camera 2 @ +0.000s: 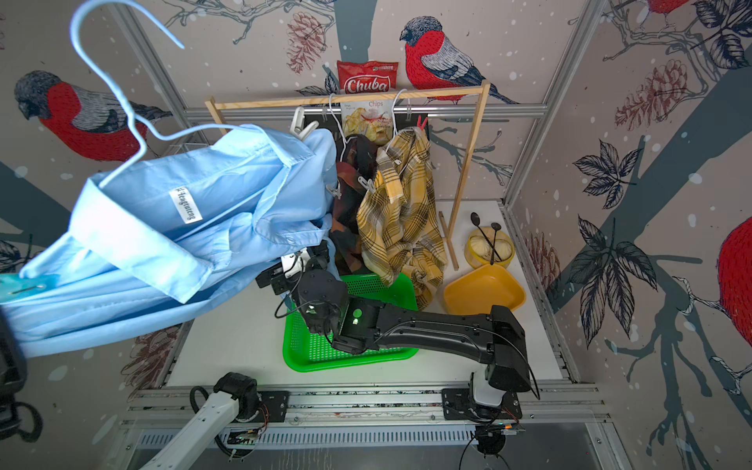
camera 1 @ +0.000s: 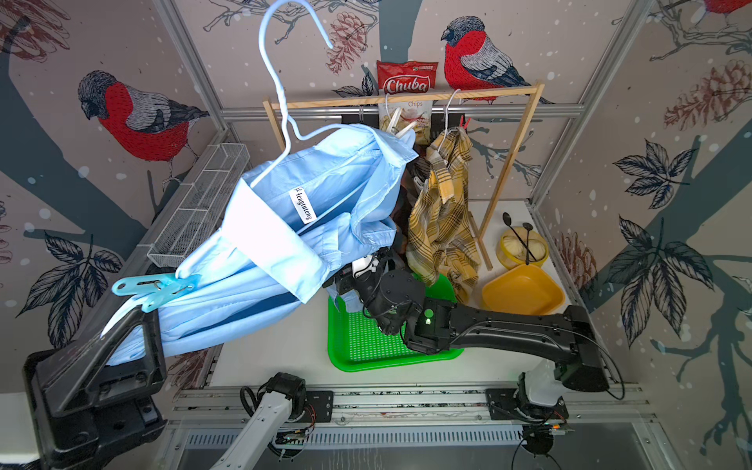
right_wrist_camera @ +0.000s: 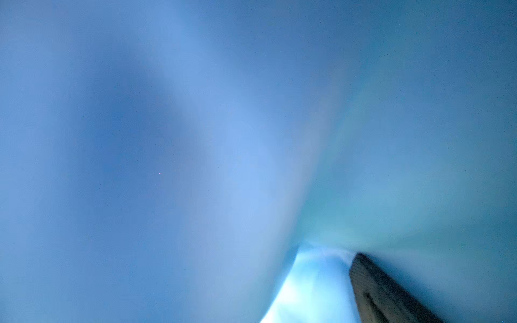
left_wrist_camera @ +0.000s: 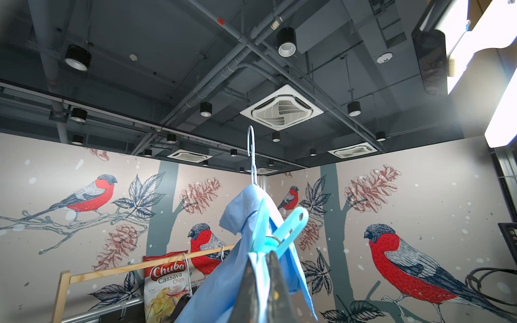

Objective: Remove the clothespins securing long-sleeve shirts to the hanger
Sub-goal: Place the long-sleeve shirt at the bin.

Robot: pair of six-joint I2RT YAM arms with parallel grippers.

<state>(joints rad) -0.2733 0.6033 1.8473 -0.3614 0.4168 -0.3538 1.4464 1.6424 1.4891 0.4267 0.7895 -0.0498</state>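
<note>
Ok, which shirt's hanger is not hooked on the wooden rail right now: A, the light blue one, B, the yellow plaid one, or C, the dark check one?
A: the light blue shirt is on a wire hanger whose hook is free in the air, away from the wooden rail; the left gripper is shut on that shirt beside a teal clothespin.

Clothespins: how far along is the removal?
Done: no freed pin visible. In hand: left gripper holds the light blue shirt on its hanger off the rack, teal clothespin and whitish clothespin on; right gripper open under the fabric. Left: those two, plus the clipped check shirt and plaid shirt.
</note>
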